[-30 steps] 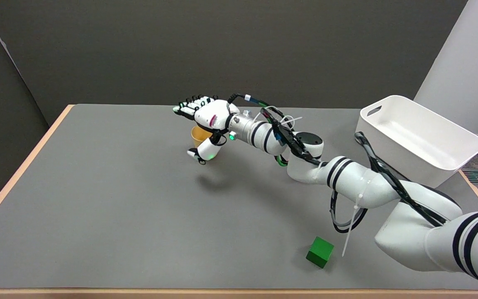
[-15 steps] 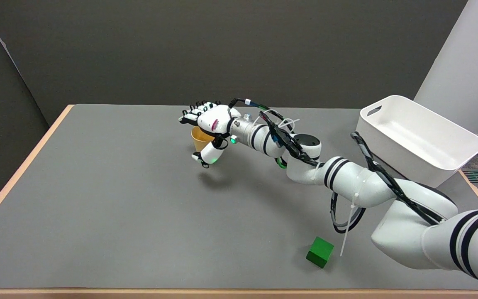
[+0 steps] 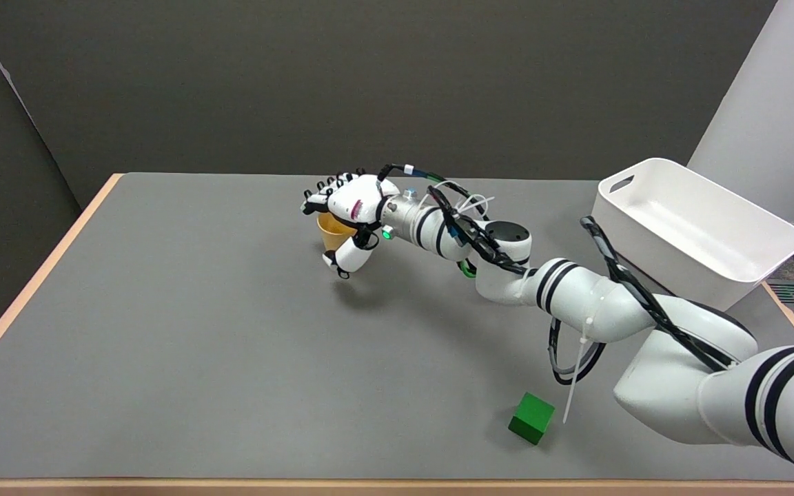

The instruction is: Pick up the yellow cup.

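The yellow cup (image 3: 332, 233) is seen upright on the far middle of the grey bench (image 3: 183, 331). The right hand (image 3: 349, 210) has been lowered and drawn in around it since a second ago: the fingers (image 3: 324, 189) are now curled over the far rim and the thumb is brought to the near wall. Whether the cup is already gripped cannot be told, since contact is hidden. It is judged that the grasp is only starting to close and lifting cannot follow yet. A green block (image 3: 532, 417) and a white tub (image 3: 693, 231) are left well apart.
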